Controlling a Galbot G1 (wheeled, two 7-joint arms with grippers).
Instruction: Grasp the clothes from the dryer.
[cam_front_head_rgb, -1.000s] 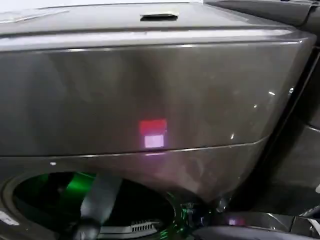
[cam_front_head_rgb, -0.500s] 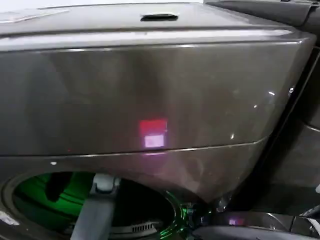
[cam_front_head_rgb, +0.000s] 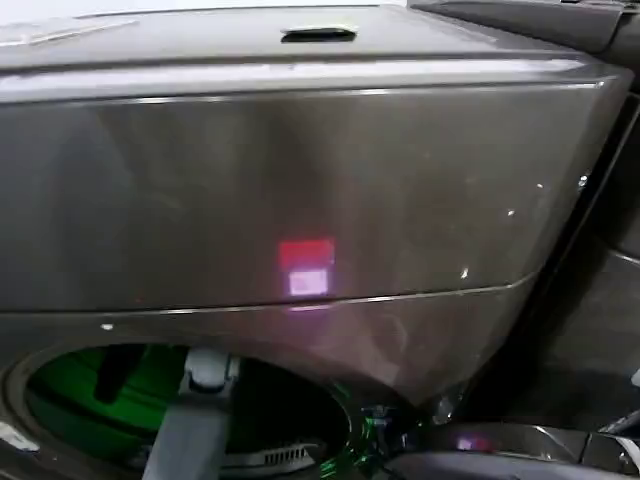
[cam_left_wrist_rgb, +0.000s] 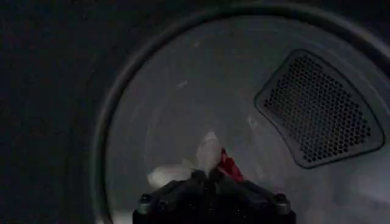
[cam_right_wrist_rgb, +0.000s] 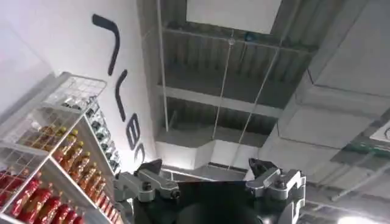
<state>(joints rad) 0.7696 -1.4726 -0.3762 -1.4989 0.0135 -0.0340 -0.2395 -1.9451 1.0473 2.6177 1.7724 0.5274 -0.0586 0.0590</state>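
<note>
The dryer (cam_front_head_rgb: 300, 180) is a dark bronze-grey front-loader; its round mouth (cam_front_head_rgb: 60, 400) glows green at the lower left of the head view. My left arm (cam_front_head_rgb: 195, 420) reaches in through that mouth. Inside the drum, in the left wrist view, lie the clothes (cam_left_wrist_rgb: 201, 159), a small pale bundle with a red patch (cam_left_wrist_rgb: 230, 168). My left gripper (cam_left_wrist_rgb: 207, 178) has its fingertips pressed together right at the bundle, with the fabric rising from between them. My right gripper (cam_right_wrist_rgb: 207, 173) is parked outside the dryer, pointing up at the ceiling, open and holding nothing.
A perforated vent panel (cam_left_wrist_rgb: 317, 109) sits on the drum's back wall. A red-pink light (cam_front_head_rgb: 306, 268) shows on the dryer front. Another dark machine (cam_front_head_rgb: 610, 300) stands to the right. Shelves of bottles (cam_right_wrist_rgb: 55, 164) appear in the right wrist view.
A grey link of my left arm has turned in the drum mouth, where it already showed a second ago. Over the last half second it has barely moved.
</note>
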